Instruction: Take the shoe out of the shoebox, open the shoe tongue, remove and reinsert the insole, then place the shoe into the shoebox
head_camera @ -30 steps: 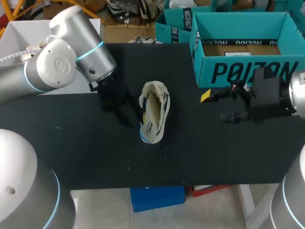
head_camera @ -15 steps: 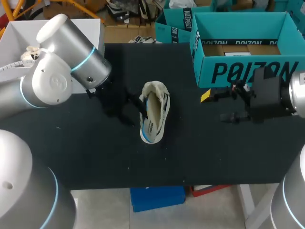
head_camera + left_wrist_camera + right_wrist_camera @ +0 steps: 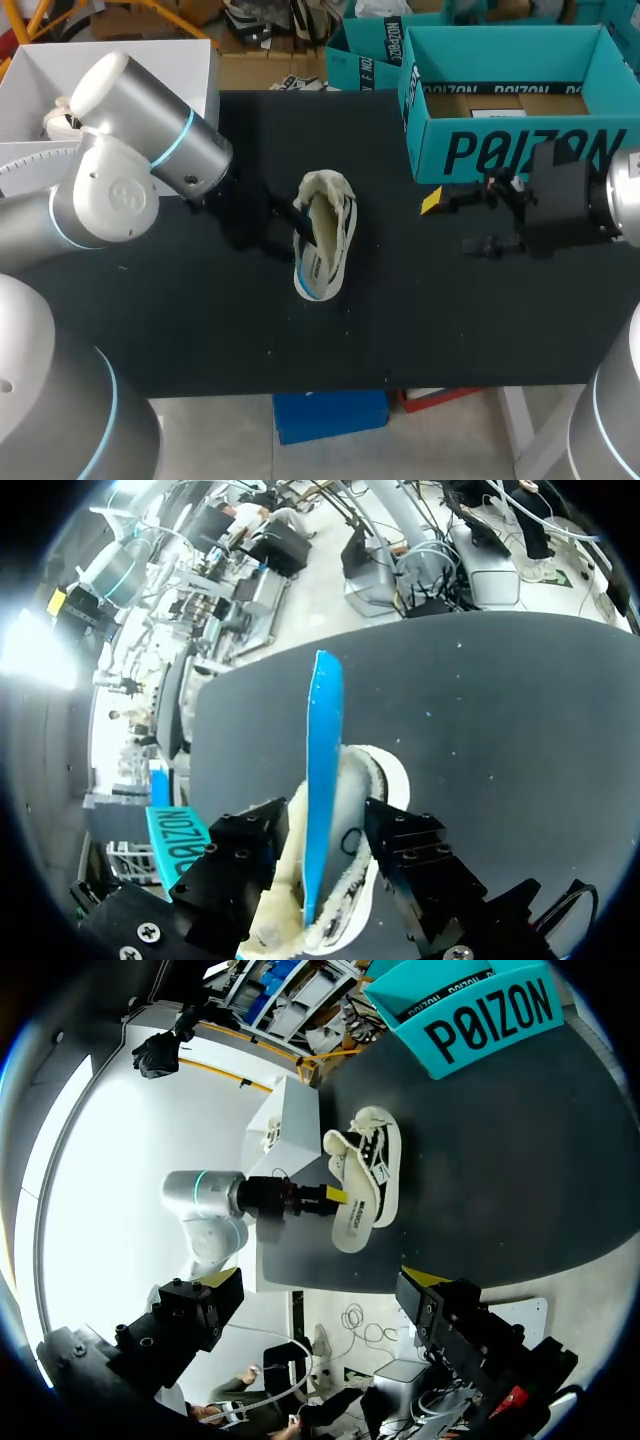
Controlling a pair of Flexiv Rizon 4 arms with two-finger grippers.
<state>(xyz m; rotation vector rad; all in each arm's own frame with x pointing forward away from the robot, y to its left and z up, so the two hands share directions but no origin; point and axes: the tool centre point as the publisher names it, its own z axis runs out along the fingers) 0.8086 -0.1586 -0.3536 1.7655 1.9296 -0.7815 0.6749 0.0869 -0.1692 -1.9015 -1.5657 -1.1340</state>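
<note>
A cream shoe (image 3: 326, 240) with fleece lining stands upright on the black table (image 3: 200, 320), mid-table. Its blue-bottomed insole (image 3: 322, 750) stands on edge inside it. My left gripper (image 3: 284, 231) is at the shoe's opening; in the left wrist view its fingers (image 3: 240, 855) press the fleecy shoe (image 3: 350, 800) from both sides, insole between them, so the left gripper (image 3: 322, 822) is shut on the shoe. The teal shoebox (image 3: 520, 150) stands open at the back right. My right gripper (image 3: 455, 222) hangs open in front of it, holding nothing. The right wrist view shows shoe (image 3: 368, 1175) and shoebox (image 3: 490, 1015) far ahead.
A white open box (image 3: 40, 70) sits at the table's back left, behind my left arm. Bare black tabletop (image 3: 430, 320) lies in front of the shoe and between shoe and right gripper.
My left arm's wrist has swung back to the left and turned, while its gripper stayed at the shoe. The shoe barely shifted. The right arm has not moved.
</note>
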